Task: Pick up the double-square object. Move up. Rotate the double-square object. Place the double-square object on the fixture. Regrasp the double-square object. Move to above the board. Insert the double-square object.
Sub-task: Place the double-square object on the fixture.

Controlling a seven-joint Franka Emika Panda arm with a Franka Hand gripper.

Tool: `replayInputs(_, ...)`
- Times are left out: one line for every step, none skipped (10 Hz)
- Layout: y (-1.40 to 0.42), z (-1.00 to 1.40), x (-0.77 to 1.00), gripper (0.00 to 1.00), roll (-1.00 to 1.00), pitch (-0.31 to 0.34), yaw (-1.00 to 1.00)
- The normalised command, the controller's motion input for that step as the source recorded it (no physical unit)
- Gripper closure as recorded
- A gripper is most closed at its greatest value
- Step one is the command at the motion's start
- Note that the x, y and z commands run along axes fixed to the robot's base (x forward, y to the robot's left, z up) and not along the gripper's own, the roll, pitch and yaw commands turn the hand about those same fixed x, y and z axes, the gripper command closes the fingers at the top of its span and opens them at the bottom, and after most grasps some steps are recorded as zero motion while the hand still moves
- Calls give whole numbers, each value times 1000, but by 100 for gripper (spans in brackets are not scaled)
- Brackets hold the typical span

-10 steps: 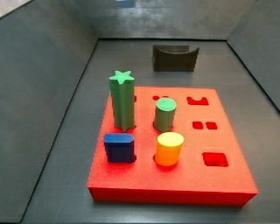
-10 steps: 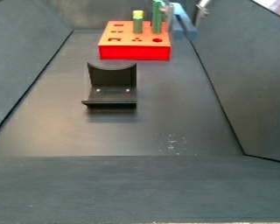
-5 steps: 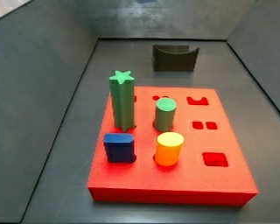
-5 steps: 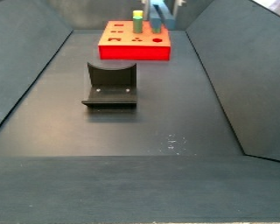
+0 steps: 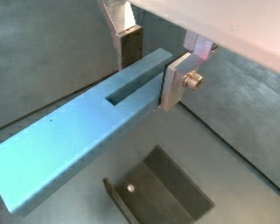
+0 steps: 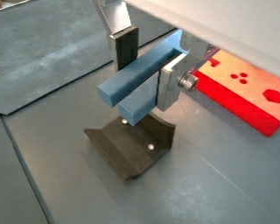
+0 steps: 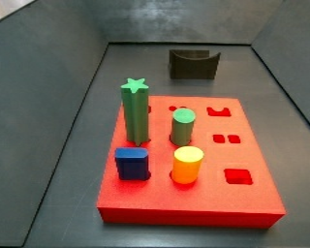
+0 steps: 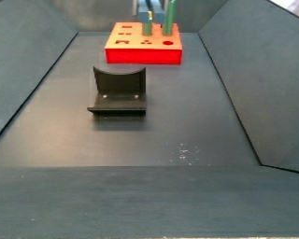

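Observation:
My gripper point(image 5: 149, 59) is shut on the double-square object point(image 5: 73, 131), a long grey-blue bar with a slot in its upper face. One end sits between the fingers and the rest juts out sideways. It also shows in the wrist view point(image 6: 136, 83) with the gripper point(image 6: 146, 68). The fixture point(image 5: 160, 188), a dark notched bracket, stands on the floor below the bar in both wrist views point(image 6: 130, 149). The red board point(image 6: 241, 87) lies beside it. In a side view the gripper point(image 8: 149, 7) barely shows at the top edge, above the board point(image 8: 146, 54).
On the board point(image 7: 197, 194) stand a green star post point(image 7: 135, 111), a green cylinder point(image 7: 182, 126), a dark-blue block point(image 7: 132, 163) and a yellow-orange cylinder point(image 7: 186, 165). The fixture point(image 7: 194, 63) stands behind it and shows in another side view point(image 8: 117, 89). Grey walls enclose the floor.
In the side view facing the fixture, the gripper with the bar has moved left along the top edge, from right of the green post to above the board.

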Motion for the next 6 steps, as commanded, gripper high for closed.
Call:
replayInputs(-28, 42, 1000, 100, -15, 150, 35)
replayInputs(-21, 33, 1000, 100, -22, 148, 35)
replayInputs(138, -531, 821, 100, -1000, 168, -126)
replayInputs(146, -519, 745, 100, -1000, 165, -130)
replayInputs(136, -311, 704, 100, -1000, 149, -146)
replayInputs(83, -153, 633, 100, -1000, 158, -146)
